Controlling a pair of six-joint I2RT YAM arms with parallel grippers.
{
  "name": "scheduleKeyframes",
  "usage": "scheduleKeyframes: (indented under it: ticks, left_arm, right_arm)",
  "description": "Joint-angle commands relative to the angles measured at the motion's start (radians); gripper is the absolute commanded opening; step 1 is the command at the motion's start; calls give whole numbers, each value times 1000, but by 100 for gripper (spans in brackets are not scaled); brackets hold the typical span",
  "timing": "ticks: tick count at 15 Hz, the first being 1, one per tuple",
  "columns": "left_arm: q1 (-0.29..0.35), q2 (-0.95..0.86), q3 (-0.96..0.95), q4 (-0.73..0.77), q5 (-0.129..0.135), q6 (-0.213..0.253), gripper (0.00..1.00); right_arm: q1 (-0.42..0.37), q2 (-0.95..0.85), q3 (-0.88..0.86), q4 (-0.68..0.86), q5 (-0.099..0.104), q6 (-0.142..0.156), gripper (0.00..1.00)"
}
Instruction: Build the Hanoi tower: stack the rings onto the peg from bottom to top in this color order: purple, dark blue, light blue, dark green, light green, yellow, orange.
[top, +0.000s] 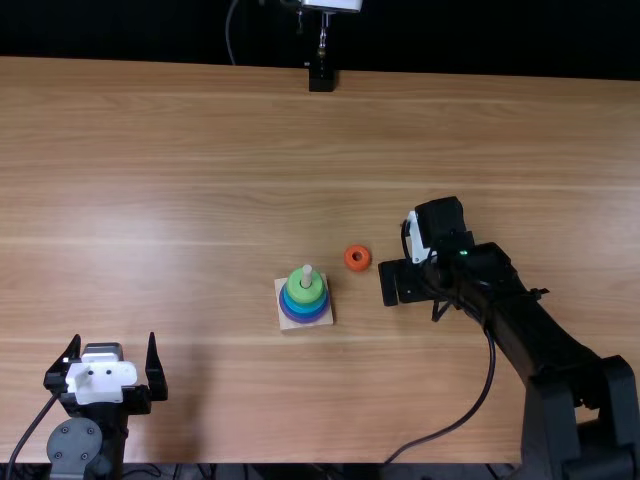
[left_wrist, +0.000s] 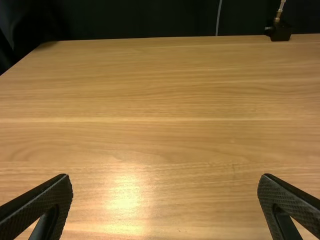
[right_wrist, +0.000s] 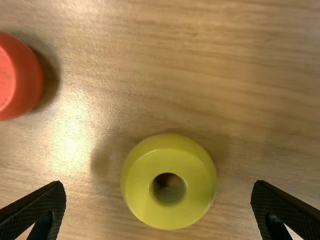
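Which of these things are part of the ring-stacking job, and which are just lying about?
Part of the job:
- peg on its wooden base
- stacked rings around the peg
- loose orange ring
- loose yellow ring, below the open right hand

Not part of it:
- black stand at the table's far edge
- thin cable beyond that edge

Probably a lab: robot arms

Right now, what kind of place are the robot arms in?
Probably a robot lab or a practice room. A left robot arm and a right robot arm share a wooden table, with a black backdrop behind it and a ring tower between the arms.
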Motion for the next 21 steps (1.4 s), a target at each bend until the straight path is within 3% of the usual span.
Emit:
scheduleKeyframes:
  ticks: [1, 5, 8, 9, 11, 18, 21]
  left_arm:
    - [8, -12, -104, -79, 0, 5, 100]
    - [8, -12, -104, -79, 0, 5, 100]
    - [8, -12, -104, -79, 0, 5, 100]
    - [8, -12, -104, -79, 0, 5, 100]
    - [8, -12, -104, -79, 0, 5, 100]
    - [8, -12, -104, -79, 0, 5, 100]
    - [8, -12, -104, -79, 0, 5, 100]
  right_arm:
    - [21, 19, -3, 0, -3, 7, 100]
    - [26, 25, -5, 2, -5, 5, 100]
    - [26, 29, -12, 3, -3, 5, 32]
    - [26, 30, -12, 2, -5, 3, 18]
    - [26, 30, -12, 0, -5, 3, 0]
    - [51, 1, 63, -31, -7, 0, 0]
    - [100, -79, 202, -284, -7, 0, 0]
